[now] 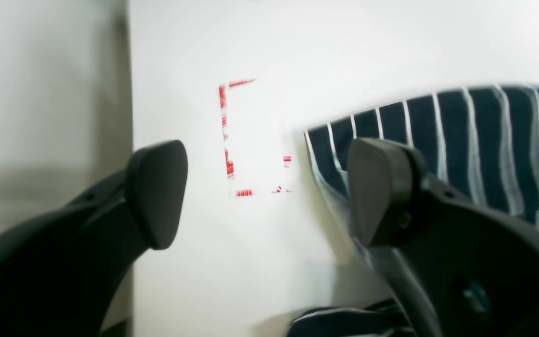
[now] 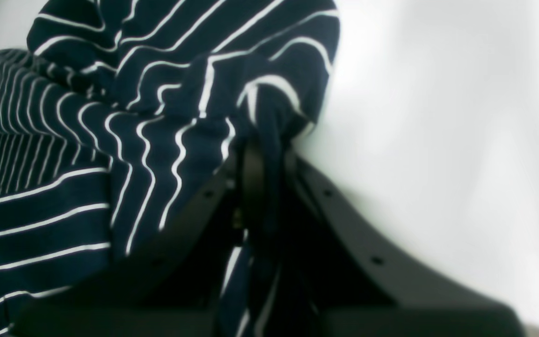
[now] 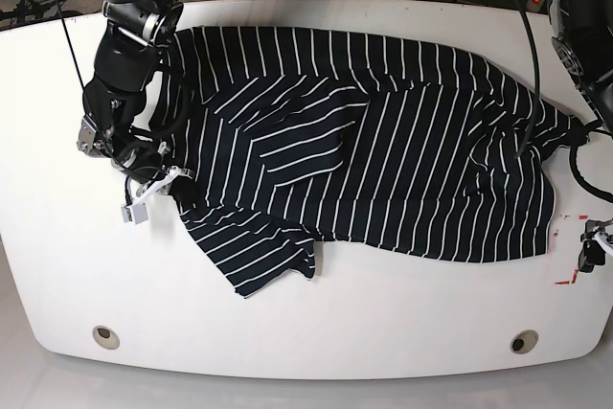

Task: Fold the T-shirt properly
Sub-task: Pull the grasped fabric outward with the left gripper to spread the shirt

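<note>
The T-shirt point(image 3: 383, 165) lies spread and rumpled across the white table point(image 3: 316, 323), the right gripper point(image 2: 260, 154) apparently pinching a bunched fold, the left gripper point(image 1: 269, 192) spread wide beside its edge.

T-shirt point(image 3: 383, 155) lies spread across the table point(image 3: 316, 332).

Left pincer point(image 1: 269, 192) agape, right pincer point(image 2: 262, 140) clamped

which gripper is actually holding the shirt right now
The right gripper, shut on a bunched fold of the T-shirt. The left gripper is open beside the cloth's edge.
</note>
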### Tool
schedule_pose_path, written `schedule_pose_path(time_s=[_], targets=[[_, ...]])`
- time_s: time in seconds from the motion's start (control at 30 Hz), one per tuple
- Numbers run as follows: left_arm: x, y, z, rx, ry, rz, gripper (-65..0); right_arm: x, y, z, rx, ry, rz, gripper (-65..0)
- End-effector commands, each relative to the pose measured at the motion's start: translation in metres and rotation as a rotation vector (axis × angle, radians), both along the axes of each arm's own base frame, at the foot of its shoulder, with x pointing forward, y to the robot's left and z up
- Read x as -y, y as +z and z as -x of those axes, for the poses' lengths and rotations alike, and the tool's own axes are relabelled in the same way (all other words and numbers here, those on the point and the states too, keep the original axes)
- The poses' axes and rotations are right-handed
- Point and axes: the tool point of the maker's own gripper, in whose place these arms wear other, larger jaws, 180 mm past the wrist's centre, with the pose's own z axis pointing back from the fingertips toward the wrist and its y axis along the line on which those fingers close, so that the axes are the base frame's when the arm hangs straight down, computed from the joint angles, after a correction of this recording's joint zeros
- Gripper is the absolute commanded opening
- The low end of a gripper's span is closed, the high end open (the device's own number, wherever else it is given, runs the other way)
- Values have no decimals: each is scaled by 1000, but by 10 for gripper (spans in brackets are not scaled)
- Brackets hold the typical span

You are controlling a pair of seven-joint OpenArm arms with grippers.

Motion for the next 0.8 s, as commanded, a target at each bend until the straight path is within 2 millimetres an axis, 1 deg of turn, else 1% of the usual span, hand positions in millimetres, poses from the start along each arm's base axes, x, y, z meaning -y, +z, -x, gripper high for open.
schedule_pose_path(time_s=[0.0,0.07,0.13,0.2,0.43,0.57,0.7,0.77], targets=[[5,30,-3,99,-36,98,-151,6,-16,15,-102,35,66,-617],[5,24,7,81,-55,149,-151,6,-16,15,-102,35,66,-617],[14,16,12,77,-81,204,-151,6,-16,15,-102,35,66,-617],[22,1,21,60,-101,260,-151,6,-16,15,-102,35,66,-617],[27,-40,40,-4,-89,276,-151,6,-16,15,-102,35,66,-617],[23,-61,51,-42,-69,252,-151,6,-17,16,-104,35,66,-617],[19,-84,54,-54,-26,368,-151,6,-17,16,-104,35,66,-617],[3,-96,61,-42,51,468,-151,6,-16,15,-102,35,66,-617]])
